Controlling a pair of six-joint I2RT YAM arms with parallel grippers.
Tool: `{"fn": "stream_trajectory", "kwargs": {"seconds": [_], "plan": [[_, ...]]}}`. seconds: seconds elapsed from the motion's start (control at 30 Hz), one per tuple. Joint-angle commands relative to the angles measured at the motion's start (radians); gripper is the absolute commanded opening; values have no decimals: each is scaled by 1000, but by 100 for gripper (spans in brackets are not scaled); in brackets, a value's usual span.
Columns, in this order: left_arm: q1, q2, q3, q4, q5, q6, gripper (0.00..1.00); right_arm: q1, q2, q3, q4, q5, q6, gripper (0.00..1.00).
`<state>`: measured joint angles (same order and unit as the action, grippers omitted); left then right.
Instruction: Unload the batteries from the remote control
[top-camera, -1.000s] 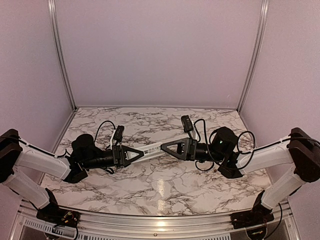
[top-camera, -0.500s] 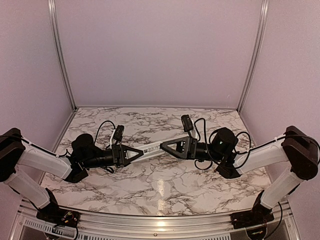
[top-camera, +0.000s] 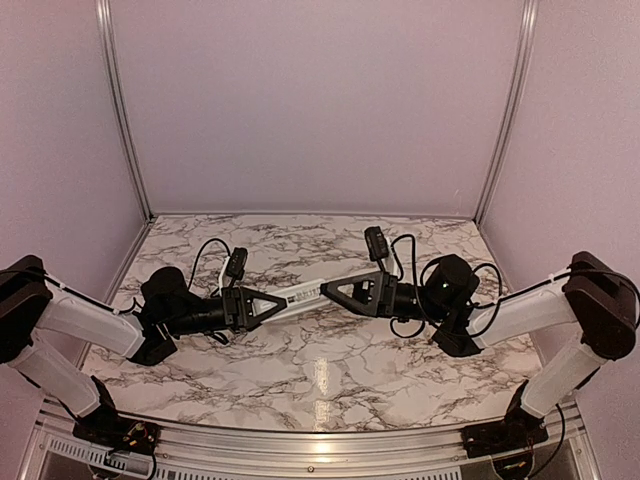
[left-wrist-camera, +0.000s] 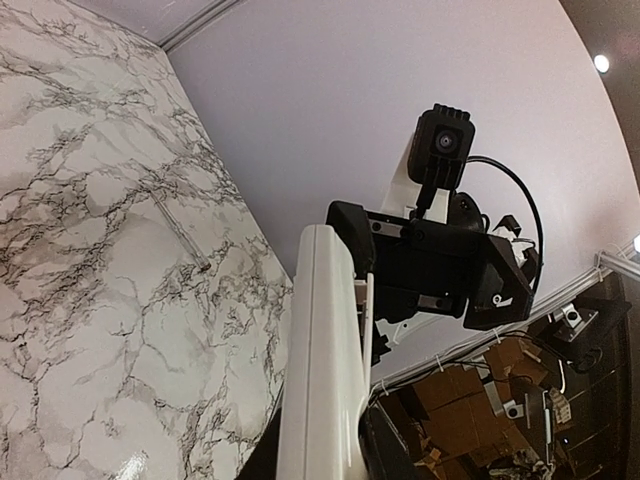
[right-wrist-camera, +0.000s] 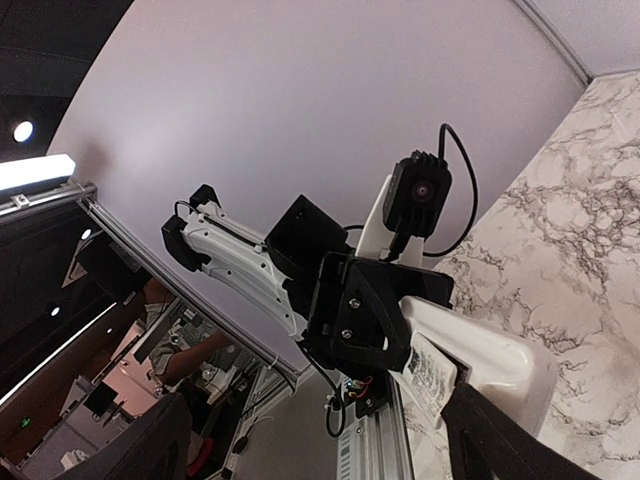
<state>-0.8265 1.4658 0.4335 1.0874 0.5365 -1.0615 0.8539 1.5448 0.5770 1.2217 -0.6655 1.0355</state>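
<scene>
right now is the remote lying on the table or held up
Held up: left fingers clamp the remote, clear of the table.

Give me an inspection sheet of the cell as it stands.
Surface: marble-pattern table, glare spot near the front.
Job's things: remote control spans between both grippers; batteries not seen.
Clutter: thin pale strip lying on the table.
Grippers: left gripper shut on the remote control; right gripper open, one fingertip against the remote.
Cables: black cables loop at both wrists.
Surroundings: lilac walls, aluminium posts.
</scene>
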Motion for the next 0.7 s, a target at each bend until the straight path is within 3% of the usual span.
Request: {"fn": "stream_trajectory", "kwargs": {"seconds": [0.0, 0.3, 0.67], "plan": [[-5, 17, 38, 36, -38, 44, 0, 40, -14, 6, -189, -61, -68, 86], [-5, -6, 64, -118, -124, 157, 0, 64, -53, 27, -291, -25, -137, 84], [-4, 7, 80, -152, -164, 207, 0, 78, -54, 50, -318, -11, -165, 83]]}}
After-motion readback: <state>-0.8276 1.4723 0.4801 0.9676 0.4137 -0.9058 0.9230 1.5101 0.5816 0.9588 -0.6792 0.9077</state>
